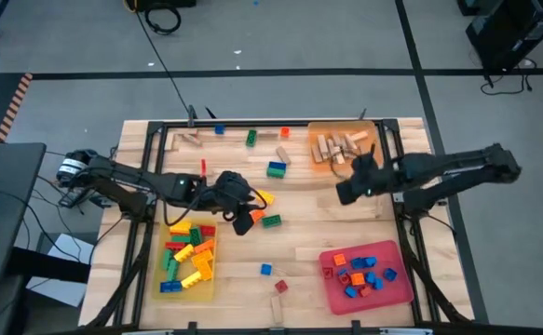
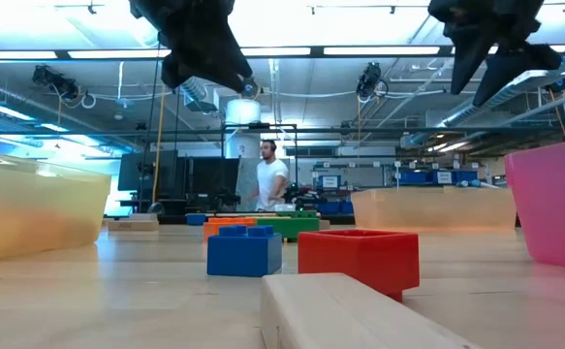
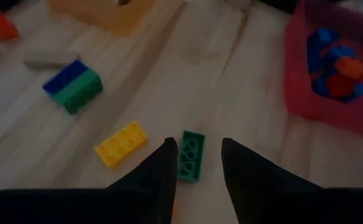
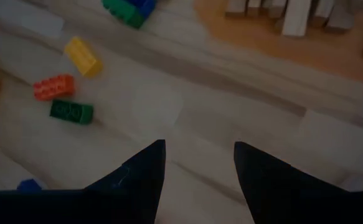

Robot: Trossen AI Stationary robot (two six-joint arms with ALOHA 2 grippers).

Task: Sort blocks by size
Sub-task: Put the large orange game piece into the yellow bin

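- Three trays already hold sorted pieces in the high view: the yellow tray (image 1: 183,282) at 7 o'clock carries long bricks, the red tray (image 1: 369,296) at 5 o'clock small ones, the orange tray (image 1: 332,133) at 1 o'clock wooden sticks. Loose blocks (image 1: 276,169) lie scattered across the bench (image 1: 346,228), so I judge the sorting roughly two-thirds done. The left hand (image 1: 246,221) hangs near the centre; the right hand (image 1: 346,194) sits at 3 o'clock of centre, beside the orange tray.
- Low view: a blue brick (image 2: 244,252), a red brick (image 2: 359,259) and a wooden piece (image 2: 350,312) wait up front on the bench; both hands hang above, apart from them. A person (image 2: 271,176) stands far behind.
- Left wrist view: the left hand's fingers (image 3: 159,180) stand spread over a green brick (image 3: 190,155), holding nothing; a yellow brick (image 3: 121,144) lies just beside.
- Right wrist view: the right hand's fingers (image 4: 137,180) are spread and empty above bare wood.
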